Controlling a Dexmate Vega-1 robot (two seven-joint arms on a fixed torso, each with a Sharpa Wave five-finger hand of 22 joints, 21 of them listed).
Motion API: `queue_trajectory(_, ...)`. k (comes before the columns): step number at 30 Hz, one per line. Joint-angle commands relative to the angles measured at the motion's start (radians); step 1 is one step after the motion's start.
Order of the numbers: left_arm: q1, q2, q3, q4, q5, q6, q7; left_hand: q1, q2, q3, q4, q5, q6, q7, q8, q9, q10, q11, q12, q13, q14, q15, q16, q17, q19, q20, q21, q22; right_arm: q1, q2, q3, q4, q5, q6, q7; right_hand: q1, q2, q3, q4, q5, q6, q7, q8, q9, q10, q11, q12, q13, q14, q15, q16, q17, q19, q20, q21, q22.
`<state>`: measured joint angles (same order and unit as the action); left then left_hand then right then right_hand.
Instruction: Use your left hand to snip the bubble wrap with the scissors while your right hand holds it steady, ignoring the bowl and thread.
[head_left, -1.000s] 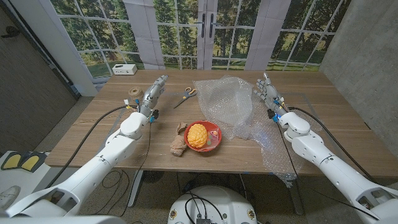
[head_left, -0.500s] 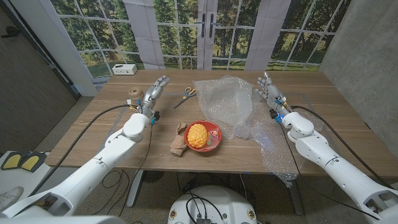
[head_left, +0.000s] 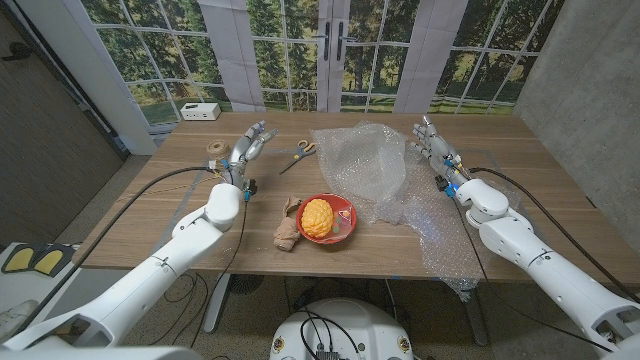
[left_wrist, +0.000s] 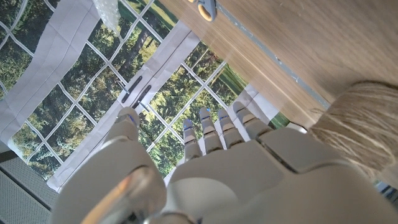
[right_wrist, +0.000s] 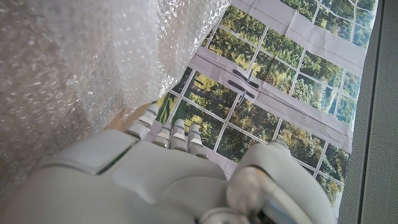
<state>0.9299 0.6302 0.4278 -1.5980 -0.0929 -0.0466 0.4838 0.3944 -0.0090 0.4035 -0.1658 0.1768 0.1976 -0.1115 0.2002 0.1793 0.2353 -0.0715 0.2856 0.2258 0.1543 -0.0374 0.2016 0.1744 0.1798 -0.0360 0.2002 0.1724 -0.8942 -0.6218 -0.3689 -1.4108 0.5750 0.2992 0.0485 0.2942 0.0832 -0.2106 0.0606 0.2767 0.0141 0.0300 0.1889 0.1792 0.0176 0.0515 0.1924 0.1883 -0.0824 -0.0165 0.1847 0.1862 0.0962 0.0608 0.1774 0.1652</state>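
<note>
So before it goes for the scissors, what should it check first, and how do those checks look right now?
1. Left hand free to grasp: ok, fingers apart, holding nothing.
2. Scissors reachable: ok, lying on bare wood between the left hand and the bubble wrap, nothing on top.
3. Right hand steadying the wrap: not ok, it stands at the wrap's edge, holding nothing.
4. Thread out of the way: cannot tell, it sits close beside the left hand.
5. Bowl clear of the cutting spot: ok, nearer the robot, only touching the wrap's near edge.
</note>
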Motion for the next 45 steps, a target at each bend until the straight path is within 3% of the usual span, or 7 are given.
queue_trajectory(1, 0.012, 0.006, 0.005, -0.066, 0.108, 0.108, 0.091, 0.016, -0.008, -0.003, -0.004, 0.007, 0.000, 0.023, 0.005, 0.004, 0.021, -0.002, 0.008, 0.005, 0.019, -0.044, 0.004, 0.002, 0.017, -0.006, 0.010, -0.001, 0.002, -0.017, 0.005, -0.004, 0.007, -0.007, 0.017, 0.012, 0.002, -0.003, -0.009, -0.002, -0.003, -0.005, 0.000, 0.005, 0.002, -0.005, 0.001, 0.004, 0.001, -0.005, 0.003, 0.000, -0.003, 0.005, 0.005, 0.005)
queue_trajectory(6, 0.012, 0.012, 0.013, -0.123, 0.158, 0.210, 0.115, 0.026, -0.024, -0.011, 0.003, 0.007, -0.001, 0.035, 0.000, 0.005, 0.051, 0.000, 0.018, 0.010, 0.059, -0.043, 0.009, 0.002, 0.065, 0.005, 0.020, 0.000, 0.002, -0.024, 0.010, -0.001, 0.017, -0.010, 0.030, 0.014, 0.003, -0.002, -0.010, -0.003, -0.003, -0.005, 0.000, 0.006, 0.003, -0.004, 0.002, 0.004, 0.000, -0.005, 0.004, 0.000, -0.002, 0.006, 0.006, 0.005)
queue_trajectory(15, -0.003, 0.018, 0.031, -0.212, 0.191, 0.378, 0.093, 0.033, -0.028, -0.014, 0.007, 0.008, 0.006, 0.050, 0.002, 0.006, 0.080, 0.004, 0.027, 0.014, 0.081, -0.041, 0.010, 0.003, 0.074, 0.015, 0.017, 0.002, 0.017, -0.024, 0.014, 0.027, 0.040, 0.002, 0.074, 0.017, 0.004, -0.001, -0.012, -0.005, -0.003, -0.005, 0.001, 0.006, 0.003, -0.004, 0.002, 0.004, 0.001, -0.005, 0.004, -0.001, -0.003, 0.006, 0.007, 0.005)
queue_trajectory(20, -0.029, 0.022, 0.051, -0.241, 0.217, 0.457, 0.080, 0.064, 0.003, 0.004, 0.006, 0.010, -0.013, 0.050, -0.006, 0.006, 0.081, 0.009, 0.025, 0.017, 0.087, -0.031, 0.007, 0.004, 0.067, 0.028, 0.010, 0.003, 0.029, -0.021, 0.016, 0.048, 0.050, 0.009, 0.096, 0.019, 0.004, -0.001, -0.013, -0.006, -0.003, -0.006, 0.001, 0.006, 0.003, -0.005, 0.003, 0.004, 0.001, -0.004, 0.005, -0.001, -0.002, 0.006, 0.008, 0.005)
queue_trajectory(26, -0.051, 0.011, 0.076, -0.217, 0.272, 0.440, 0.128, 0.104, 0.004, 0.012, -0.001, 0.003, 0.038, 0.053, 0.013, 0.007, 0.156, 0.002, 0.050, 0.024, 0.132, -0.044, 0.012, 0.002, 0.084, 0.032, 0.008, 0.003, 0.039, -0.027, 0.020, 0.059, 0.054, 0.007, 0.106, 0.021, 0.005, 0.000, -0.014, -0.007, -0.004, -0.006, 0.001, 0.006, 0.003, -0.003, 0.003, 0.004, 0.001, -0.004, 0.005, -0.001, -0.002, 0.005, 0.008, 0.005)
queue_trajectory(39, -0.103, 0.135, 0.121, -0.232, 0.390, 0.432, 0.010, 0.121, -0.011, 0.006, -0.002, 0.001, 0.043, 0.042, 0.010, 0.007, 0.168, -0.021, 0.051, 0.028, 0.139, -0.054, 0.007, 0.002, 0.076, 0.034, 0.001, 0.003, 0.045, -0.018, 0.019, 0.066, 0.058, -0.007, 0.093, 0.023, 0.006, 0.001, -0.015, -0.009, -0.004, -0.006, 0.002, 0.006, 0.004, -0.004, 0.004, 0.004, 0.002, -0.004, 0.006, -0.001, -0.001, 0.007, 0.009, 0.005)
queue_trajectory(45, -0.108, 0.156, 0.117, -0.237, 0.418, 0.433, -0.018, 0.128, -0.019, 0.003, -0.001, 0.001, 0.051, 0.038, 0.012, 0.008, 0.173, -0.027, 0.051, 0.030, 0.148, -0.062, 0.006, 0.002, 0.078, 0.036, 0.000, 0.003, 0.044, -0.016, 0.018, 0.058, 0.056, -0.019, 0.079, 0.024, 0.007, 0.001, -0.016, -0.010, -0.004, -0.006, 0.002, 0.006, 0.004, -0.004, 0.004, 0.004, 0.002, -0.004, 0.006, -0.001, -0.001, 0.008, 0.009, 0.005)
